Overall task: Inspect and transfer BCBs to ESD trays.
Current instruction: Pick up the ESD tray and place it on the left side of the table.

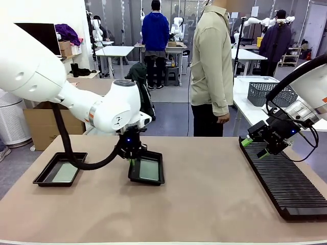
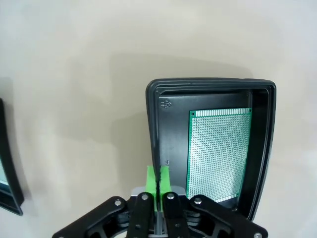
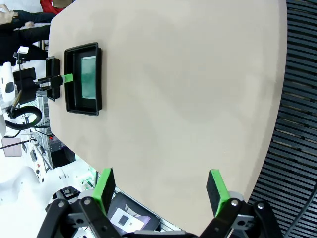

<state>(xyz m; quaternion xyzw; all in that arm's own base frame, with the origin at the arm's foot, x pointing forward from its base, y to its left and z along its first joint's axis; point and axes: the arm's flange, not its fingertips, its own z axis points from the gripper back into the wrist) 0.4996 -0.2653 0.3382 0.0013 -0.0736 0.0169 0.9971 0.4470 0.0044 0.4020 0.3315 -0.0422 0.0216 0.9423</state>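
Nearest the front camera, bare tan table [image 1: 204,204] stretches across the foreground, with one black ESD tray lying on its left half and another held just above it. The held tray [image 1: 147,168] is near the middle and holds a pale green BCB [image 1: 149,169] flat on its floor; in the left wrist view the same board [image 2: 218,153] shows bright green with a fine grid of holes, lying toward one side of the tray [image 2: 163,106] and leaving a strip of black floor bare beside it. At this tray's left rim hangs the left gripper [image 1: 132,161], its green fingers [image 2: 152,179] clenched on the rim; in the wrist view the rim is pinched between them. A second tray [image 1: 60,169] lies well apart at the table's left edge with another pale board [image 1: 65,172] inside it. On the right side of the table a long black ribbed rack [image 1: 286,184] runs toward the camera. Above its far end the right gripper [image 1: 253,148] hovers with its green-padded fingers [image 3: 105,187] spread wide apart, grasping nothing, the table surface showing between them. Across the table stands a person in a beige shirt [image 1: 210,56], arms hanging down.
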